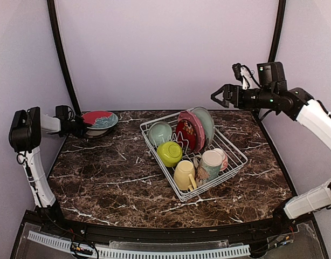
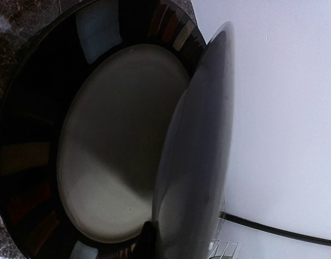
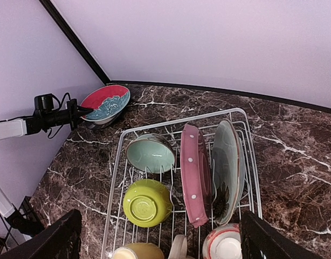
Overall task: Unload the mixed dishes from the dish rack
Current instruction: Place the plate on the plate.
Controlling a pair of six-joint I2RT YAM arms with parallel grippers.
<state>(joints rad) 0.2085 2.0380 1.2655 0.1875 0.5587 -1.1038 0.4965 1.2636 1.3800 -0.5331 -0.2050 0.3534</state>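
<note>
Left claw (image 1: 82, 127) clenched on the rim of a red-patterned plate (image 1: 101, 118), ten o'clock on the table (image 1: 101, 178), over a dark plate (image 2: 25, 162), right claw (image 1: 215, 99) released, raised at two o'clock, dish rack (image 1: 181, 198) at centre, part full

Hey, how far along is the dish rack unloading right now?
Done: a dark plate lies on the table, far left. In hand: the left gripper holds the red patterned plate over it. Left: the dish rack holds a teal bowl, lime bowl, three plates and mugs; right gripper open, empty.
</note>
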